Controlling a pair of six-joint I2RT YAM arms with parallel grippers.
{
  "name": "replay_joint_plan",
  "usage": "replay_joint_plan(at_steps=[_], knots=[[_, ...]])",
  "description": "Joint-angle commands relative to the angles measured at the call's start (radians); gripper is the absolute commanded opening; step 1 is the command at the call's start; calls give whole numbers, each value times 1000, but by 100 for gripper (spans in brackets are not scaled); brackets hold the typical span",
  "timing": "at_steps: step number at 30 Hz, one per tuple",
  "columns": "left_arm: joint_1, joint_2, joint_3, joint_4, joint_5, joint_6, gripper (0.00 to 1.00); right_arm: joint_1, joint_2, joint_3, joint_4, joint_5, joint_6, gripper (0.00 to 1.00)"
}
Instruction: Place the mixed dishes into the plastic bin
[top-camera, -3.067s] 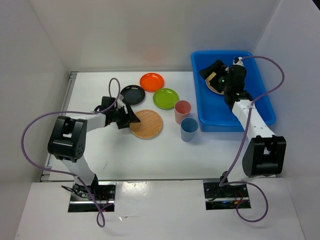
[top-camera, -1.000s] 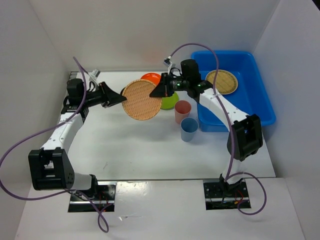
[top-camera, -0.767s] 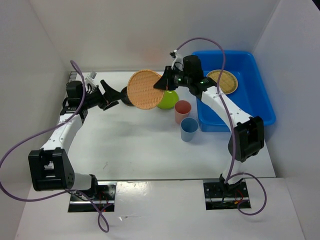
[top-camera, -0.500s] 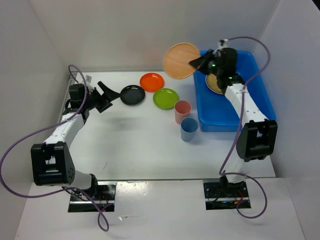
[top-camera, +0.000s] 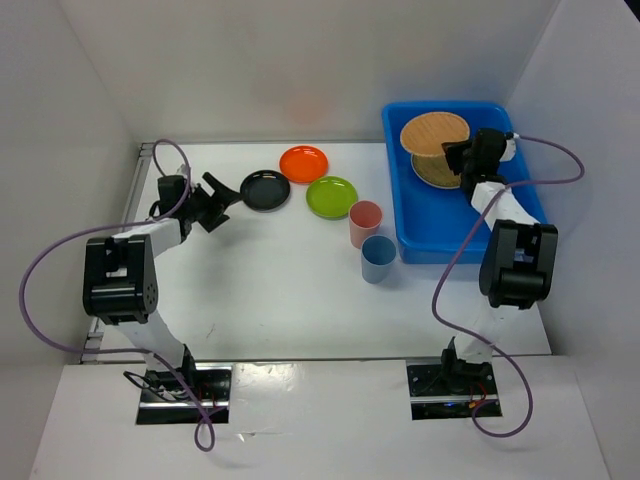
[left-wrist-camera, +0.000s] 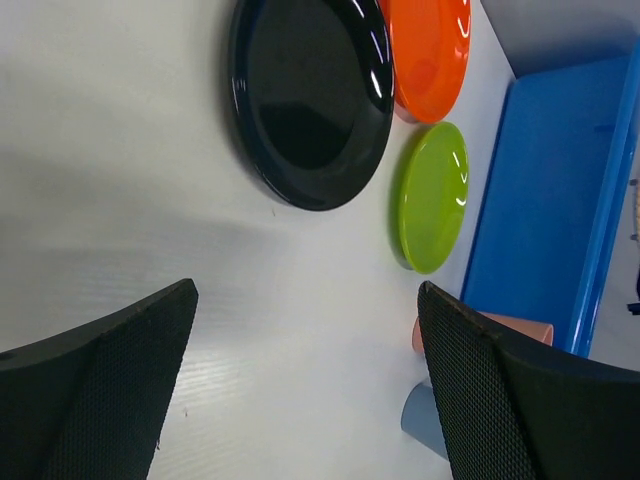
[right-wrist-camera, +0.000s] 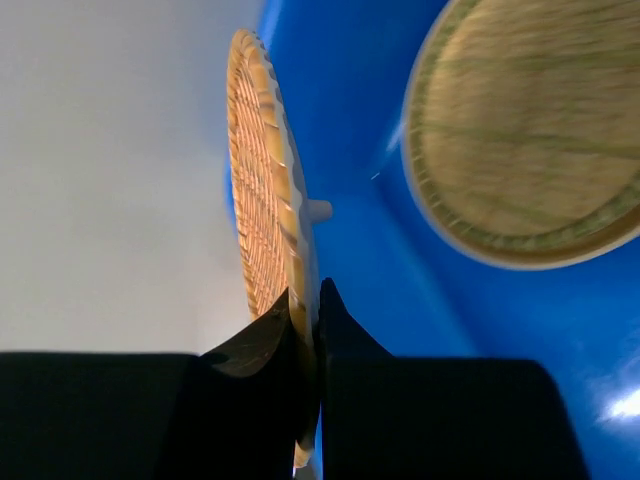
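woven tray (top-camera: 434, 132) moved over bin (top-camera: 435, 228) | r jaws pinch its rim | l jaws spread

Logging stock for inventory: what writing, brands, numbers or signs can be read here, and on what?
None readable: black plate, orange plate, green plate, pink cup, blue cup, gripped tray, lying tray and blue bin all look plain.
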Motion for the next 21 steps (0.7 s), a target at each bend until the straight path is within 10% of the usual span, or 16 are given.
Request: replay_joint_plan(at_steps=[1, 21], knots=[[4, 41, 64, 84, -1, -8, 96, -22, 40, 3, 117, 157, 81, 0], [-16, 226, 156, 104, -37, 2, 96, -93, 376, 129, 54, 28, 99, 2]])
